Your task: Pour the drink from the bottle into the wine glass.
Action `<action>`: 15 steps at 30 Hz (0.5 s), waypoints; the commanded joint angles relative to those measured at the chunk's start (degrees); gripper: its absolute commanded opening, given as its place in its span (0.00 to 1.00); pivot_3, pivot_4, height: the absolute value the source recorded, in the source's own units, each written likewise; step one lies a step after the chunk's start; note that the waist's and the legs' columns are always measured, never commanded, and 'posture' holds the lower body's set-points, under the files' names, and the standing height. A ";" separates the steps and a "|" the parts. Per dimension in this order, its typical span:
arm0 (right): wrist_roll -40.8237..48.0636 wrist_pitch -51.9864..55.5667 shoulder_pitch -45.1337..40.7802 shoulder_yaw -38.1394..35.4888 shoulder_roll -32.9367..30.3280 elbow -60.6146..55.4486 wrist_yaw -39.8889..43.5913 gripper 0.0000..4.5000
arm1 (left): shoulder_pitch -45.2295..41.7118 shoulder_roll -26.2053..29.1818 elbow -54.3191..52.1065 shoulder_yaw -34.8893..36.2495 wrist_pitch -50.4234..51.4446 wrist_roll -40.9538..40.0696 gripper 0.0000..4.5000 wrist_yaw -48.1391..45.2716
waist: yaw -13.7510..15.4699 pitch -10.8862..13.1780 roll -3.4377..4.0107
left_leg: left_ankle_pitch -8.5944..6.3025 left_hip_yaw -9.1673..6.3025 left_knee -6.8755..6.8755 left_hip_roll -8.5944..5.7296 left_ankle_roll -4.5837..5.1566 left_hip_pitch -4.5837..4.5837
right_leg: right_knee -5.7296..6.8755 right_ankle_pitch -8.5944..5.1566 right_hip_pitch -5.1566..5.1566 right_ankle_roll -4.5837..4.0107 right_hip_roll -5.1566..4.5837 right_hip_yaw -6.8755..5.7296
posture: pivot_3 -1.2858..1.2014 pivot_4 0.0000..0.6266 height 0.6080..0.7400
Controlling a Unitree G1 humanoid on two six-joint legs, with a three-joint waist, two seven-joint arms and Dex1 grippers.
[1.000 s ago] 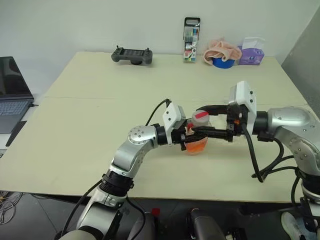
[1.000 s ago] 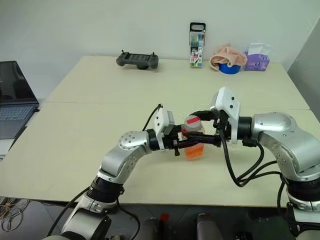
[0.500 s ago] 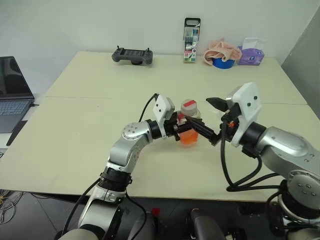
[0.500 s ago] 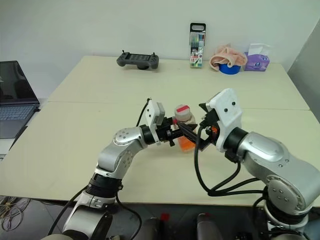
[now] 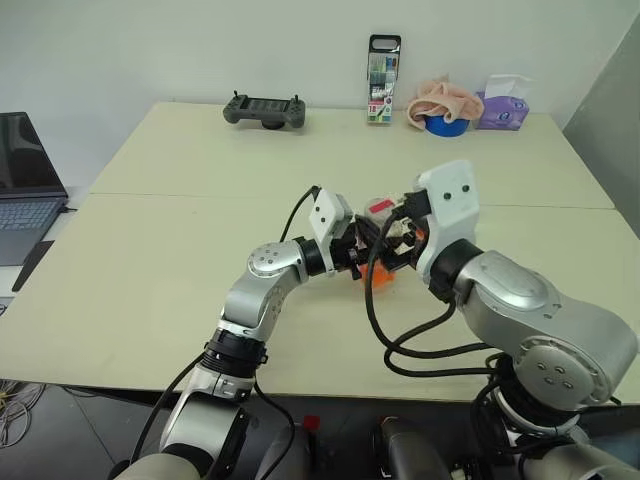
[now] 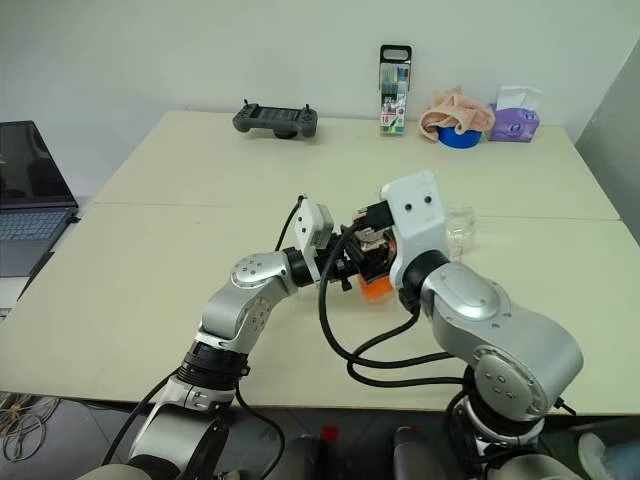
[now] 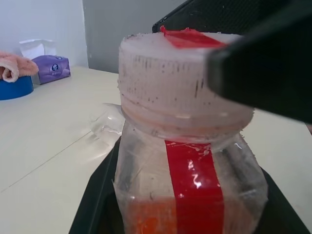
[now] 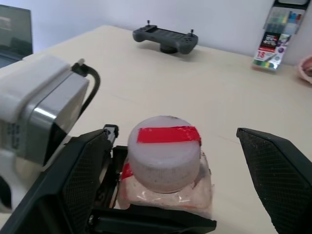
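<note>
The right arm's white wrist housing covers most of the bottle (image 7: 187, 161) in the head views, so only a bit of cap and the orange drink (image 6: 374, 288) at its base peek out. The wine glass (image 6: 460, 228) is half hidden just behind that arm, clear and hard to read; it is a faint shape beyond the bottle in the left wrist view. The left gripper (image 5: 362, 258) pinches the bottle's body, fingers pressed against its sides, near the table's middle. The right gripper (image 8: 171, 168) is spread wide, 1 finger (image 8: 280, 178) on each side of the red-and-white cap (image 8: 165, 148), not touching it. Bare tabletop (image 5: 150, 260) lies all around the bottle. The controller (image 5: 264, 109), marker pack (image 5: 382, 65) and tissue pack (image 5: 504, 105) sit at the far edge, well apart from it.
</note>
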 commanded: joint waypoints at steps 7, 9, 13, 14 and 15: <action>-6.73 3.95 -2.18 1.97 1.97 -0.14 -1.99 1.00 | -2.45 -0.38 0.30 0.23 -3.19 0.68 0.39 -0.69 | -0.07 0.00 0.01 | 0.00 -0.01 -0.01 0.00 0.00 0.00 | 0.01 0.00 -0.01 0.00 0.00 -0.01 | 0.52 0.24 1.00; -7.44 3.95 -1.73 2.10 2.47 -0.02 -2.03 1.00 | -2.46 -0.41 0.38 0.25 -3.31 0.65 0.39 -0.73 | -0.08 -0.01 0.01 | 0.00 0.00 -0.01 0.00 0.00 0.00 | 0.00 0.00 -0.02 0.00 0.00 0.00 | 0.52 0.24 1.00; -8.81 3.95 -1.82 2.34 3.20 0.31 -2.14 1.00 | -2.55 -0.52 0.77 0.17 -3.64 0.73 0.39 -0.76 | -0.08 0.00 0.01 | 0.00 -0.02 -0.02 0.01 0.00 0.00 | 0.02 0.00 -0.02 0.00 0.00 -0.02 | 0.52 0.24 1.00; -9.22 3.95 -1.89 2.42 3.24 0.46 -2.22 0.96 | -2.63 -0.56 0.88 0.17 -3.69 0.76 0.39 -0.74 | -0.08 0.00 0.01 | 0.00 -0.02 -0.02 0.01 0.00 0.00 | 0.02 0.00 -0.02 0.00 0.00 -0.02 | 0.52 0.24 1.00; -9.43 3.95 -1.99 2.53 3.01 0.62 -2.12 0.92 | -2.73 -0.61 1.02 0.19 -3.75 0.79 0.39 -0.70 | -0.09 0.00 0.01 | 0.00 -0.02 -0.02 0.00 0.00 0.00 | 0.02 0.00 -0.02 0.00 0.00 -0.02 | 0.52 0.24 1.00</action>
